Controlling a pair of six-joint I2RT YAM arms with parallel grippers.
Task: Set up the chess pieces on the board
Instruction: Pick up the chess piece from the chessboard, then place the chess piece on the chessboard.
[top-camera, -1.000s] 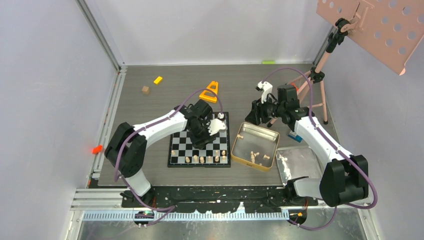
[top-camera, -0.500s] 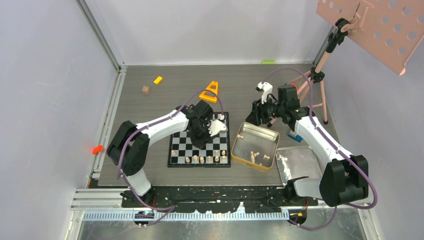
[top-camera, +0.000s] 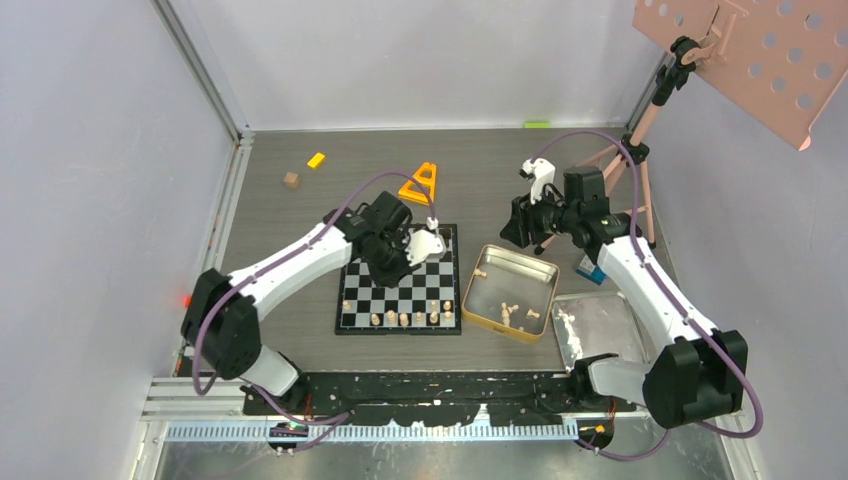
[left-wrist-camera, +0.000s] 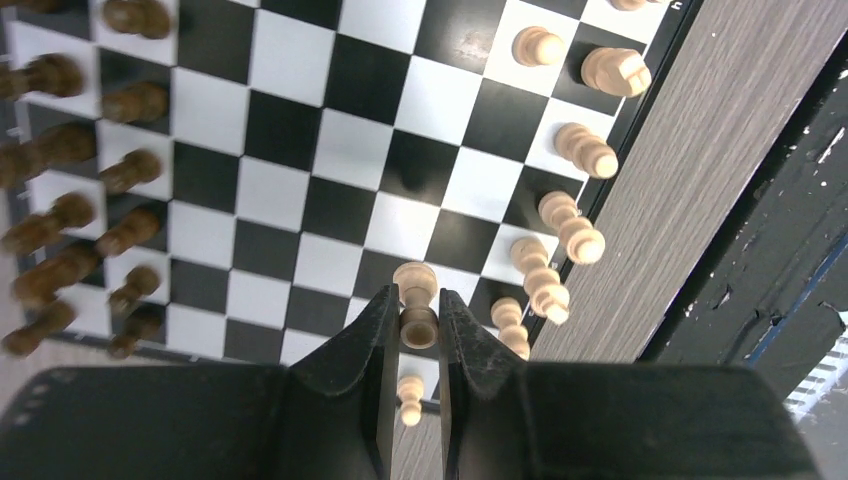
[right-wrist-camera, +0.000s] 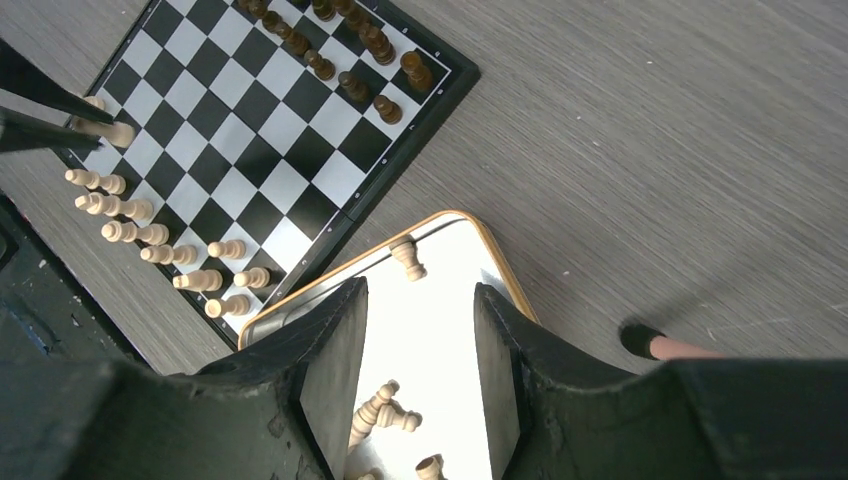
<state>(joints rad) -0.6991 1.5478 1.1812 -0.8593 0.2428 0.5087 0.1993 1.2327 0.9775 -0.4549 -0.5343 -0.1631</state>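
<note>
While the left hand (left-wrist-camera: 418, 305) pinches a pale tan wooden chess piece (left-wrist-camera: 416, 283) at lower centre, the right hand (right-wrist-camera: 418, 310) is partly open.

gold tin (top-camera: 520, 279) | silver tray (top-camera: 607, 318) | orange triangle (top-camera: 420, 184) | brown cube (top-camera: 291, 180) | yellow block (top-camera: 317, 159)

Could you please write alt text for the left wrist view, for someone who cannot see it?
The left gripper pinches a pale chess piece over the checkered board. More pale pieces line its edge at picture right, dark pieces at picture left.
</note>
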